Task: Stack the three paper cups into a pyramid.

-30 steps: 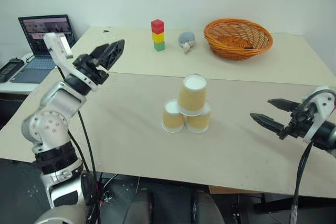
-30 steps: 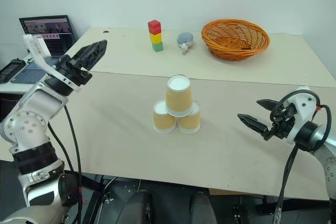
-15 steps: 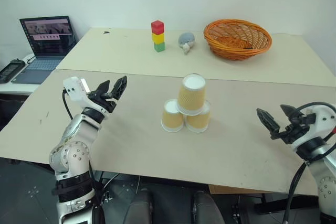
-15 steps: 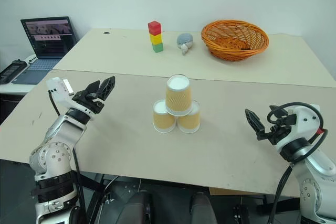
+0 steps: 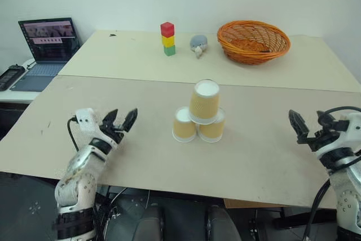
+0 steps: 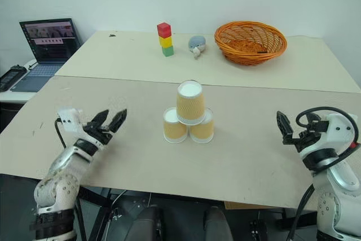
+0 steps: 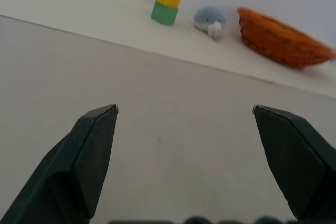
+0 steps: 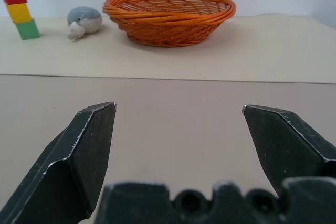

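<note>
While both hands sit spread and empty — left hand (image 5: 122,121), right hand (image 5: 310,123) — the three paper cups (image 5: 199,112) stand mid-bench (image 5: 141,100) upside down as a pyramid: two touching, one on top. Orange wicker basket (image 5: 254,40) at the far side; contents hard to tell.

Beige table (image 5: 271,162) — three paper cups (image 5: 199,114) stacked mid-table; block tower (image 5: 168,38), grey toy (image 5: 198,43), wicker basket (image 5: 253,40) behind.
</note>
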Tool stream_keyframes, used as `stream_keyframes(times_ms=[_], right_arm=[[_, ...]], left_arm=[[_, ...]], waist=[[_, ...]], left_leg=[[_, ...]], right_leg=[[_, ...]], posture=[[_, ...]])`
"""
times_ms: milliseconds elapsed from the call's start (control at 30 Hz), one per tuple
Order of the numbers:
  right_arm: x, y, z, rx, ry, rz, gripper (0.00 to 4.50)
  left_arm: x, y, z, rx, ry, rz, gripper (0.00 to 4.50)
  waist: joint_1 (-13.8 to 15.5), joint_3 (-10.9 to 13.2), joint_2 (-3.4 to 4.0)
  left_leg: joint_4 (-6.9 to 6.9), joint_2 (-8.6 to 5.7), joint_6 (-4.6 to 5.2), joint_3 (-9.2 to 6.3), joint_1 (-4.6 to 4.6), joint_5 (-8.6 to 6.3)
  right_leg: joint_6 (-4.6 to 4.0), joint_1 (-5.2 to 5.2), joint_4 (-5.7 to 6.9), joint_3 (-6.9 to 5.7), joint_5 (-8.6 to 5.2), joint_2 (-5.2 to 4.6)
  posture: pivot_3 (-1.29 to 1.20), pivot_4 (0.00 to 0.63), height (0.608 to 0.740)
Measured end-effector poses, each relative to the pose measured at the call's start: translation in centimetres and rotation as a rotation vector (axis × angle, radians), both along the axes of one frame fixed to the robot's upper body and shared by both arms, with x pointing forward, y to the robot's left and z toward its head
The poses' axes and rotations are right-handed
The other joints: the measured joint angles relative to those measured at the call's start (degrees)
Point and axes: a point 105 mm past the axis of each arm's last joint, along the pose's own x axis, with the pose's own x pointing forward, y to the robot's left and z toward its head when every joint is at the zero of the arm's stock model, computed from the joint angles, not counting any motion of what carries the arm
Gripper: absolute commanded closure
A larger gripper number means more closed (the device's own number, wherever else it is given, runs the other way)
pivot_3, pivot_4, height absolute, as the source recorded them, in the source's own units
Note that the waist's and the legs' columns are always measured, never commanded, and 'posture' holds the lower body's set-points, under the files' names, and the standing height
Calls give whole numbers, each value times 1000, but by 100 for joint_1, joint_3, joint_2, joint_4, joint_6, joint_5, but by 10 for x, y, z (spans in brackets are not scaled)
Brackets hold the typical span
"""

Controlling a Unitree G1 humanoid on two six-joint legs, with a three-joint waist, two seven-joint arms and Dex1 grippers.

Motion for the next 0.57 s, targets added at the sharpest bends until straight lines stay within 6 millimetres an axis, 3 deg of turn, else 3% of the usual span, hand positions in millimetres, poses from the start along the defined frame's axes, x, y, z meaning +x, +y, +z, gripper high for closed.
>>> stream_keyframes(times_ms=[567], right_arm=[[7, 13, -7, 18, 7, 36, 0]], left_arm=[[13, 1, -2, 26, 60, 97, 115]], waist=[[2, -8, 12]], left_leg=[[0, -2, 9, -1, -3, -4]], right_leg=[[0, -2, 8, -4, 0, 6]], posture=[[0, 150, 628]])
